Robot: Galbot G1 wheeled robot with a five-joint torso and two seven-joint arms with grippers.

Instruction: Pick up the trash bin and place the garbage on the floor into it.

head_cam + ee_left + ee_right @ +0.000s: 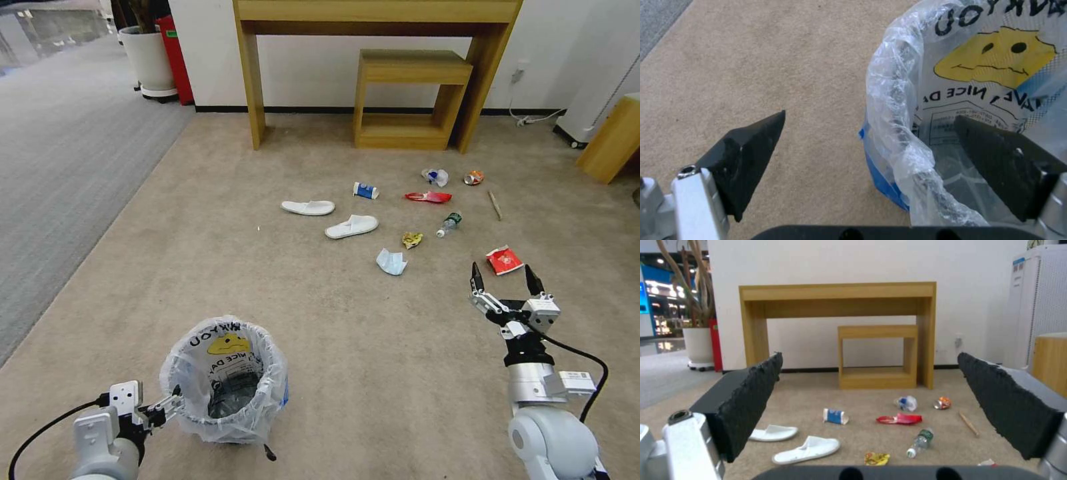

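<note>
Head view: trash bin (pixel 225 381) lower left of frame on floor (pixel 373 360), left gripper (pixel 220 423) at its rim, jaws wide, straddling rim. Right gripper (pixel 505 278) lower right, jaws wide, empty. Garbage (pixel 400 213) scattered mid-frame, well apart from bin.
Left wrist view: one finger (pixel 996 156) inside bag, other (pixel 751 156) outside over carpet.
Right wrist view: slippers (pixel 804 448), cup (pixel 834 416), bottle (pixel 920 441) between spread jaws, farther off.

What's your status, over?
Left gripper open, straddling trash bin rim, not yet closed. Right gripper open, raised over floor. Garbage scattered ahead. Nothing blocking.
</note>
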